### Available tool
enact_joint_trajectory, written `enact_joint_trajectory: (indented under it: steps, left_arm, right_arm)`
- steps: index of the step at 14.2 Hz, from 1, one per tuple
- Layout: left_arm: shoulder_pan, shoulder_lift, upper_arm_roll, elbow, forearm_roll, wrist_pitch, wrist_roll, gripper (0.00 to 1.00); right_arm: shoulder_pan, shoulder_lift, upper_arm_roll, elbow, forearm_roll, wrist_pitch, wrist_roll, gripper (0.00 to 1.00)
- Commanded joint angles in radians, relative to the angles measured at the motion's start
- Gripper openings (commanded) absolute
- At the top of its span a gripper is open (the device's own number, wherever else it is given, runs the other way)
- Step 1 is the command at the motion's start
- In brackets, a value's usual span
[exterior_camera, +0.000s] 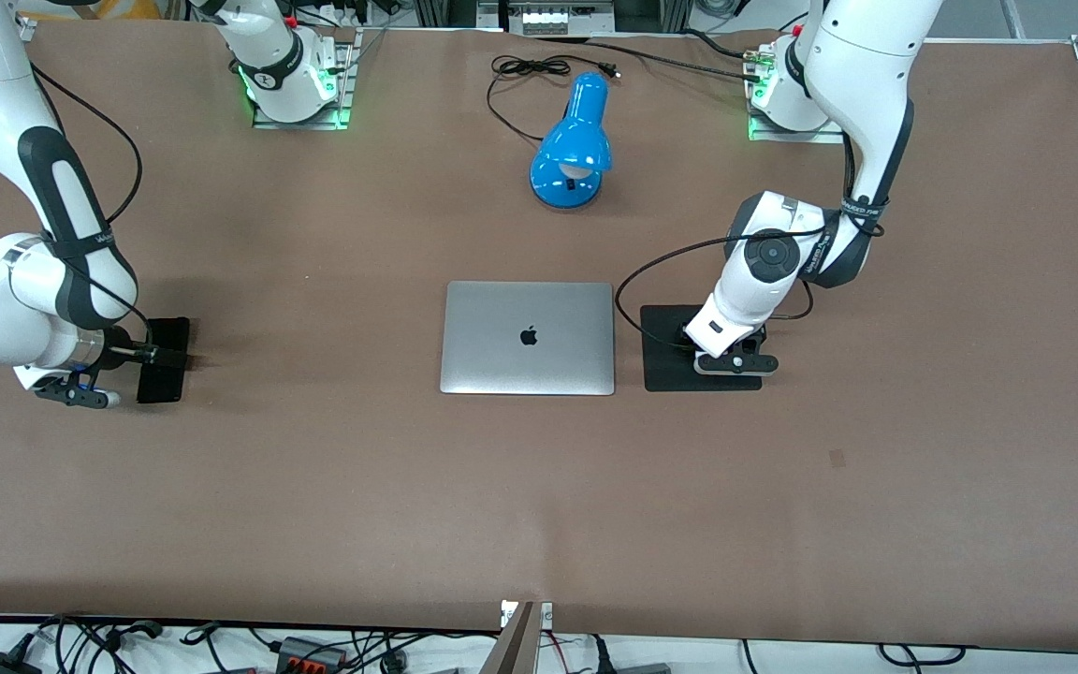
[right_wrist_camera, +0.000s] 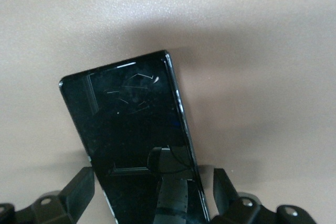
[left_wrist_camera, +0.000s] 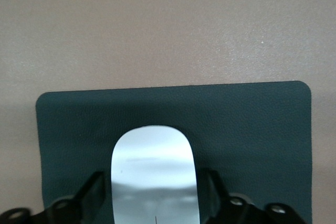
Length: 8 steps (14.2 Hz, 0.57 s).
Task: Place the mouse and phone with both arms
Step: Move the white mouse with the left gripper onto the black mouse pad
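Note:
The white mouse lies on the square black pad, which sits beside the laptop toward the left arm's end of the table. My left gripper is low over the pad, open, with one finger on each side of the mouse and a thin gap at each. The arm hides the mouse in the front view. The black phone lies on the table toward the right arm's end. My right gripper straddles one end of it, open, with table showing between fingers and phone.
A closed silver laptop lies mid-table between phone and pad. A blue desk lamp with its loose black cable stands farther from the front camera. Bare brown table lies nearer the front camera.

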Motion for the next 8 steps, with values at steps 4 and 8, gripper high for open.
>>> enact_joint_trajectory:
  steps: [4,8]
  left_arm:
    - [0.022,-0.136,0.015,0.003,0.021,-0.15,-0.012,1.0]
    - [0.116,-0.213,0.014,0.195,0.02,-0.588,0.16,1.0]
  right_arm:
    - [-0.017,0.005,0.016,-0.02,0.023,0.031,-0.022,1.0]
    - [-0.017,0.012,0.016,-0.02,0.023,0.024,-0.028,0.79]
